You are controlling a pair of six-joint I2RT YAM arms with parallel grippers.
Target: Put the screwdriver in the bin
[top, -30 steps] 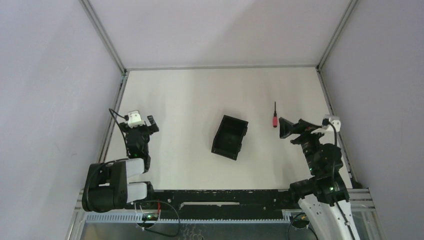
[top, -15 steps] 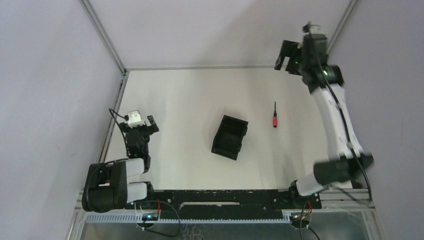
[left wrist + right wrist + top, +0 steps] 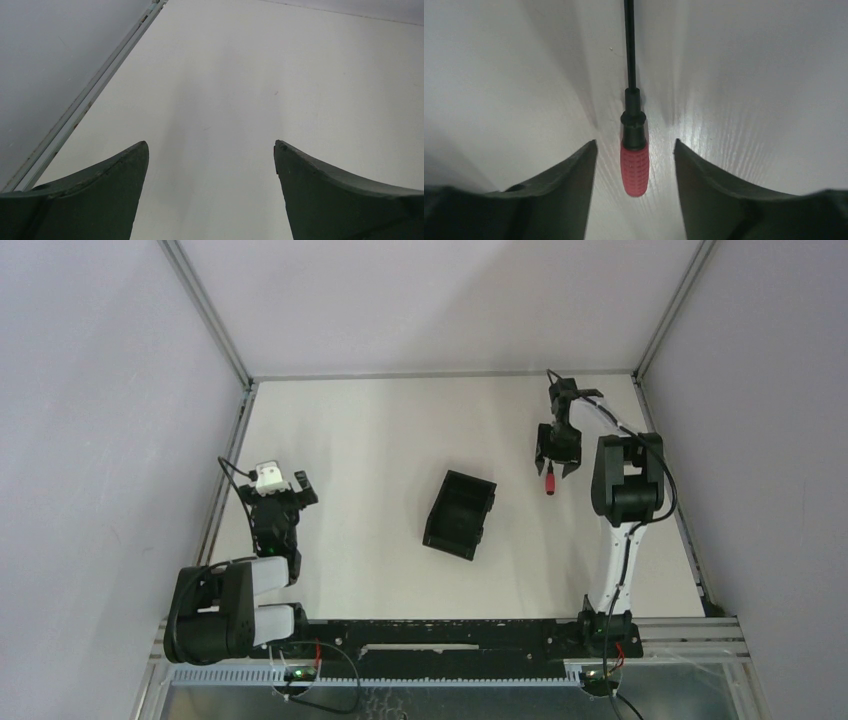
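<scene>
Near the worktop's [image 3: 380, 440] far right side, the right jaws stand open astride the screwdriver's [image 3: 634, 167] red handle, with a gap on each side and the shaft pointing away. Grasping looks to be the step in hand. Next they must pinch the handle, lift, and carry it leftward to the bin [image 3: 460, 515], well apart at mid-worktop. Bare surface lies between them; the right rail [image 3: 646, 405] runs near the arm. The left jaws hang open, holding nothing.
</scene>
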